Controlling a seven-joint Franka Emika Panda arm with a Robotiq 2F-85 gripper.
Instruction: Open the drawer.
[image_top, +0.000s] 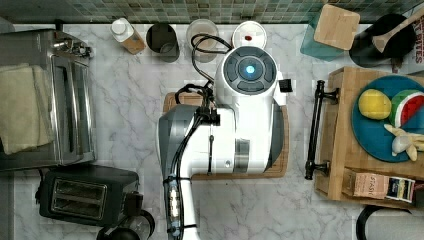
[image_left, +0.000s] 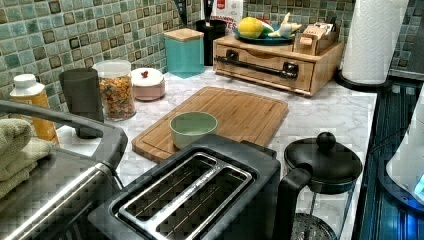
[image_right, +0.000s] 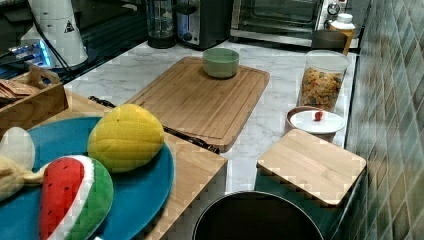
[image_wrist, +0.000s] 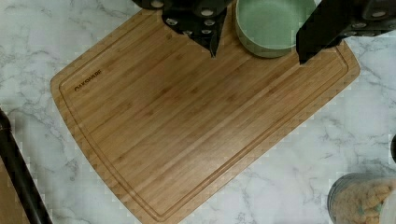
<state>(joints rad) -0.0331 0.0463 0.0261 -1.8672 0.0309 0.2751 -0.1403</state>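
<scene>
The drawer (image_left: 260, 71) sits in a light bamboo box at the top view's right, its front (image_top: 326, 131) flush with the box. Its long black bar handle (image_top: 313, 131) (image_left: 256, 65) faces the cutting board and also appears as a dark bar (image_wrist: 17, 175) in the wrist view and beyond the box top (image_right: 192, 139) in the right view. My gripper (image_wrist: 259, 51) hangs open over the cutting board (image_wrist: 196, 121), beside a green bowl (image_wrist: 275, 23), holding nothing. The arm (image_top: 240, 120) hovers above the board, a short way from the handle.
A blue plate (image_top: 367, 135) of toy fruit and a tea box (image_top: 382, 186) rest on the bamboo box. Jars (image_left: 116, 90) line the tiled wall. A toaster (image_top: 85, 192), toaster oven (image_top: 65, 95), French press (image_left: 320, 170) and paper roll (image_left: 372, 40) ring the counter.
</scene>
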